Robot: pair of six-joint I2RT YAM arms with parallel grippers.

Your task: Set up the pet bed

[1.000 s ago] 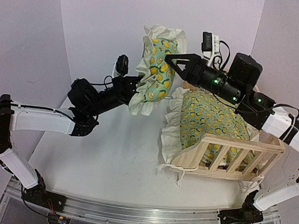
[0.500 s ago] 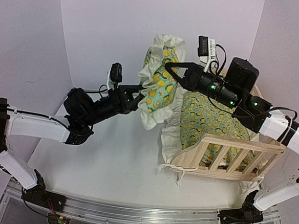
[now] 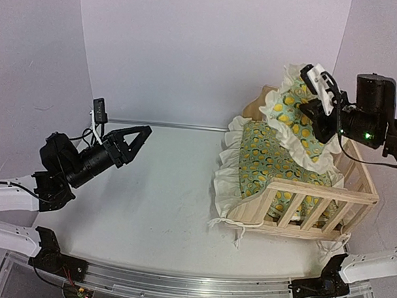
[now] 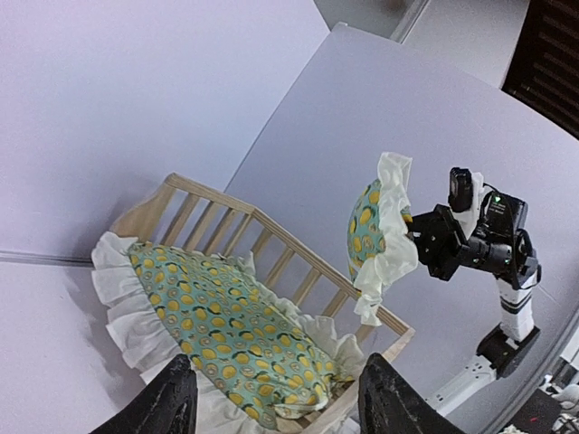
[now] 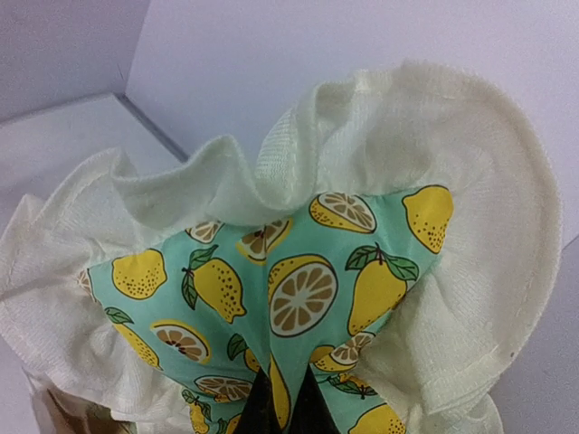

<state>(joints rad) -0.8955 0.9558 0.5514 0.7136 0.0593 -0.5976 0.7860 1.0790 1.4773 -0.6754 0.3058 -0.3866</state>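
Carrying the small lemon-print, cream-ruffled pillow (image 5: 298,289) clenched in the right tool (image 5: 282,398), with the pale pine slatted pet bed (image 3: 318,193) just below it, while pulling the released, empty left tool (image 3: 139,143) clear, handover finishing, placement remaining.
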